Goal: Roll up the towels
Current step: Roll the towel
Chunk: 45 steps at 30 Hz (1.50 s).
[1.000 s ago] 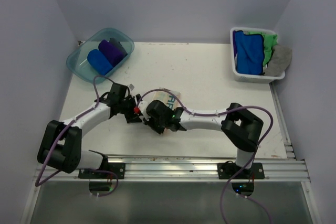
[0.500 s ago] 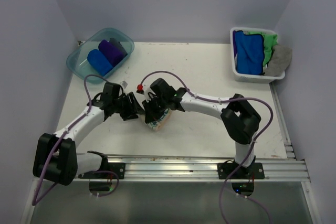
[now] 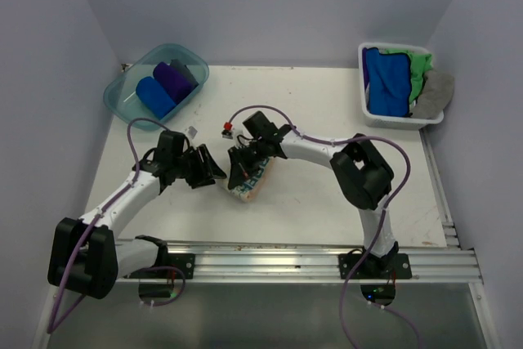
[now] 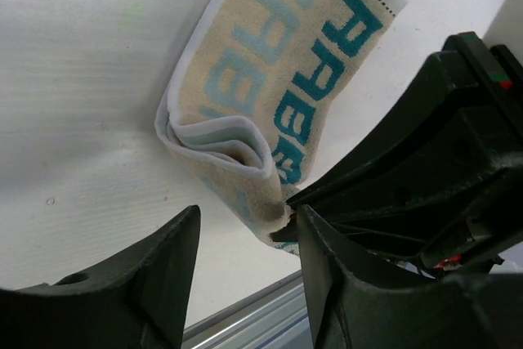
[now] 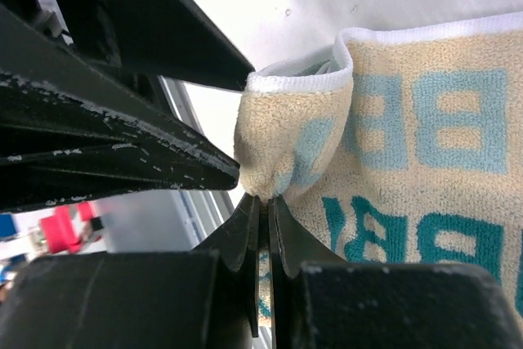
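Note:
A cream towel with teal lettering point(image 3: 251, 182) point(image 4: 278, 71) lies folded over on the white table, between the two grippers. My right gripper point(image 3: 239, 171) point(image 5: 263, 200) is shut on a bunched fold at the towel's near end point(image 5: 286, 149). My left gripper point(image 3: 216, 172) point(image 4: 245, 239) is open just left of it, with the towel's end at its fingertips but not clamped. One left finger point(image 4: 331, 267) sits against the right gripper's black body point(image 4: 425, 161). Rolled blue point(image 3: 154, 96) and purple point(image 3: 172, 79) towels lie in the teal tub.
The teal tub point(image 3: 120, 104) stands at the back left. A white basket point(image 3: 392, 123) at the back right holds loose blue point(image 3: 384, 79), green point(image 3: 419, 71) and grey point(image 3: 435, 91) towels. An aluminium rail point(image 3: 286, 261) runs along the near table edge.
The right arm swung away from the near edge, drawing the towel's end with it. The left gripper rose slightly and its jaws narrowed a little.

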Each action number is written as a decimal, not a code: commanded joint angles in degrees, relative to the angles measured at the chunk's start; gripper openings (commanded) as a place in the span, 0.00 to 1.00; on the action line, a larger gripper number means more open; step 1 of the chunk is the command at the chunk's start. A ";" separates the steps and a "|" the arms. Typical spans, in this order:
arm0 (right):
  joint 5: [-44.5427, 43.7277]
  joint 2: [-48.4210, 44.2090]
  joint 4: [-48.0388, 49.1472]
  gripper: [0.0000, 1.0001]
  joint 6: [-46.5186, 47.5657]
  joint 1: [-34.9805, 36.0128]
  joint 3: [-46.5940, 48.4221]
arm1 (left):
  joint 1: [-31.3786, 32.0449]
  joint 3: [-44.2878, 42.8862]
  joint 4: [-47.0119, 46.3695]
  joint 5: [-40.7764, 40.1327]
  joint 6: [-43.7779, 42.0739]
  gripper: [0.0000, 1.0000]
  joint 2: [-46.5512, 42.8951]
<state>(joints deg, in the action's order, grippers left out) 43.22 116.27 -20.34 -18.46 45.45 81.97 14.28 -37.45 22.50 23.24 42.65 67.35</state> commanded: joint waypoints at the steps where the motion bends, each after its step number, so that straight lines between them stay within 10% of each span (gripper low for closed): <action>1: 6.43 1.77 -0.76 0.00 -2.63 -0.98 2.75 | -0.31 1.85 -4.38 2.68 0.32 0.52 -0.65; 30: 6.53 9.59 -7.52 0.01 -0.53 -4.14 9.52 | 0.04 5.11 -25.66 5.67 6.83 0.40 10.60; 39: -12.08 -4.46 -5.94 0.47 0.35 -3.79 1.97 | 0.04 4.67 -24.52 2.42 7.44 0.40 13.33; 45: -26.51 -13.87 -3.40 0.40 1.32 -0.99 -3.83 | 0.04 4.84 -24.26 1.63 8.15 0.39 14.82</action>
<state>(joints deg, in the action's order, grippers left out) 27.03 107.53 -25.89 -18.28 42.52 79.79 14.31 -32.49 0.19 26.52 50.04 81.28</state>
